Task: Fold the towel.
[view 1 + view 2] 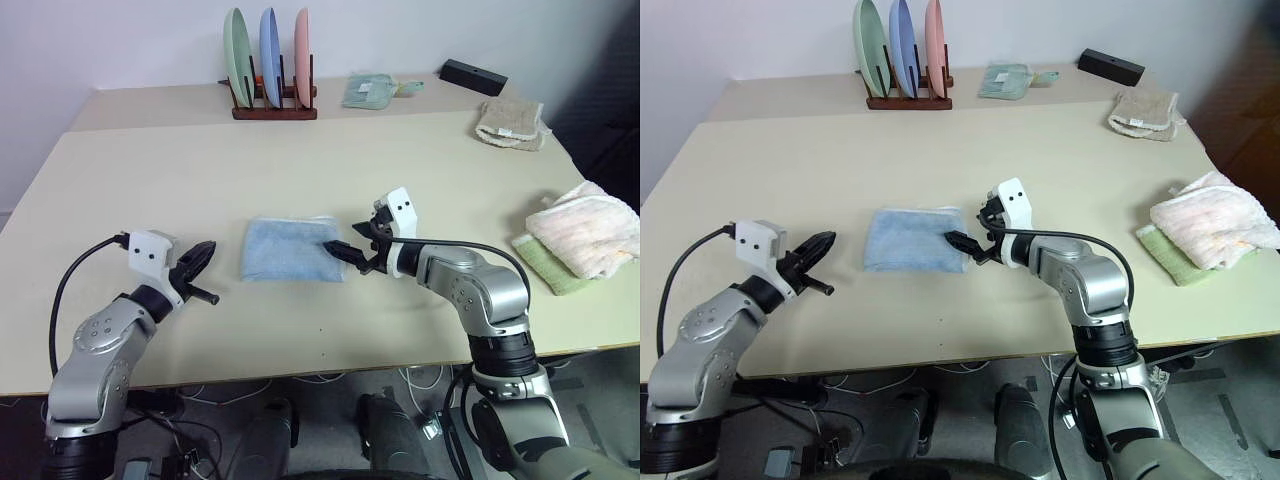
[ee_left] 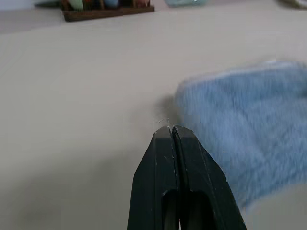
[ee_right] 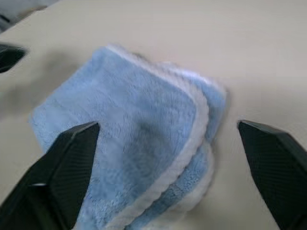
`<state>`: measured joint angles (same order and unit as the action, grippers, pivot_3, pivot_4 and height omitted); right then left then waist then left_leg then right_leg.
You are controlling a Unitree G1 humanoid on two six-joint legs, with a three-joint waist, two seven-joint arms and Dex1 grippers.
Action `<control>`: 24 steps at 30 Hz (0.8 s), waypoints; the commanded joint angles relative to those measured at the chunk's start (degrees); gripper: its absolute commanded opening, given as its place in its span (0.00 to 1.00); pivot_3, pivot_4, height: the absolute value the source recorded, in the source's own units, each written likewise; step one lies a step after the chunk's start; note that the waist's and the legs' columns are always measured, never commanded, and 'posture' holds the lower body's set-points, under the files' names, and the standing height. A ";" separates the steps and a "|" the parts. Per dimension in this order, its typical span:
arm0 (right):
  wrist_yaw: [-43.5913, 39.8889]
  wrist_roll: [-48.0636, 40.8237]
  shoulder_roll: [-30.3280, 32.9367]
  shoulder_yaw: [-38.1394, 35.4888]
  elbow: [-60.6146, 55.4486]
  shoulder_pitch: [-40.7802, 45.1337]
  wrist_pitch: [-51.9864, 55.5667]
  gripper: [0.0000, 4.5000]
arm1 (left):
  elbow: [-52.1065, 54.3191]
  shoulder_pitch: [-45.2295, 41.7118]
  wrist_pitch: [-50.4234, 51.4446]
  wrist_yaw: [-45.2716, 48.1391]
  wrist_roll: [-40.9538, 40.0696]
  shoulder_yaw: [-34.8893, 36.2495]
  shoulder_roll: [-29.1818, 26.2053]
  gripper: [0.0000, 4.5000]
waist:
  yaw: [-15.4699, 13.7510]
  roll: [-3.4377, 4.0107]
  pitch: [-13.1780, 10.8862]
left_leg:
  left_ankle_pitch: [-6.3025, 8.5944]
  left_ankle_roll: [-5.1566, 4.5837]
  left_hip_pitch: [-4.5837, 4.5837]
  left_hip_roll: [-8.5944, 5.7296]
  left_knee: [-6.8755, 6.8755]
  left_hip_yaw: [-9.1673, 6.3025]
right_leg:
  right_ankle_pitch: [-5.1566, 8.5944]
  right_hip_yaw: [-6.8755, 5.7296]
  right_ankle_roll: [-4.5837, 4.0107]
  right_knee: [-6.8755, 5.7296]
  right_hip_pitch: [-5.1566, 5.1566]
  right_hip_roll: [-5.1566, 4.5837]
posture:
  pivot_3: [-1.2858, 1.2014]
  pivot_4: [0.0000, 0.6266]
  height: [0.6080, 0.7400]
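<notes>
The towel [image 1: 290, 248], light blue with a pale scalloped edge trim, lies folded into a small rectangle at the middle of the table. My right gripper [image 3: 168, 124] is open at the towel's right end. Its black fingers [image 3: 72, 158] stand wide apart on either side of the layered edges and grip nothing. My left gripper [image 1: 207, 252] is shut and empty. It hovers a short way left of the towel [image 2: 249, 134] without touching it, its tips [image 2: 171, 129] pressed together.
A wooden rack with three plates [image 1: 270, 60] stands at the back, with a small green cloth [image 1: 368, 92] and a black box [image 1: 473, 76] beside it. A beige knitted cloth [image 1: 510, 123] lies back right. A cream-pink towel [image 1: 590, 230] rests on a green cloth [image 1: 548, 265] at the right edge.
</notes>
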<state>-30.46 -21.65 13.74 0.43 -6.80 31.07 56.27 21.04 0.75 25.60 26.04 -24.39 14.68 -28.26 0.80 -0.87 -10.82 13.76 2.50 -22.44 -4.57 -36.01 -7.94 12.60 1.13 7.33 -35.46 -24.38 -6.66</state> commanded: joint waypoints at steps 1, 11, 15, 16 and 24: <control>2.54 -2.43 -2.64 -2.26 2.62 2.80 3.42 0.99 | 2.35 1.13 -1.31 0.36 -1.23 3.34 -0.37 0.00 | -0.05 0.00 0.00 | 0.00 0.00 0.00 0.01 0.00 0.00 | 0.00 0.00 0.00 0.00 0.00 0.00 | 0.52 0.24 0.99; 1.76 -3.06 -6.26 0.40 10.80 6.11 2.14 0.81 | 8.75 7.44 1.03 4.76 -4.29 1.14 -1.04 0.00 | 0.35 0.02 0.01 | 0.00 0.00 0.01 0.07 0.06 0.04 | -0.02 -0.01 -0.02 0.00 -0.02 0.03 | 0.52 0.24 0.99; 1.67 -4.54 -7.49 -0.80 10.46 6.73 2.53 0.38 | 9.84 8.24 1.36 4.70 -4.39 1.26 -1.51 0.00 | 0.32 0.03 0.00 | 0.00 0.00 0.01 0.13 0.07 0.03 | -0.02 -0.01 -0.04 0.00 -0.05 0.08 | 0.52 0.24 0.99; 1.74 -4.79 -7.58 -1.05 10.30 6.70 2.76 0.26 | 10.01 8.32 1.44 4.63 -4.32 1.24 -1.57 0.00 | 0.32 0.03 0.00 | 0.00 0.00 0.00 0.13 0.07 0.04 | -0.03 0.00 -0.04 0.00 -0.05 0.08 | 0.52 0.24 0.99; 6.81 -11.86 -8.59 -12.05 6.00 8.38 5.29 0.01 | 10.32 7.18 1.81 4.00 -4.01 -0.80 -1.10 0.00 | 0.05 0.04 0.00 | 0.00 0.00 0.00 0.13 0.07 0.04 | -0.03 0.00 -0.04 0.01 -0.05 0.08 | 0.52 0.24 0.99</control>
<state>-25.53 -30.36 5.44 -6.99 3.39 37.12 61.41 29.44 8.61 27.82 29.99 -28.21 14.22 -29.26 0.86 -0.83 -10.82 13.76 2.50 -22.45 -4.44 -35.95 -7.91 12.57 1.12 7.29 -35.44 -24.43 -6.59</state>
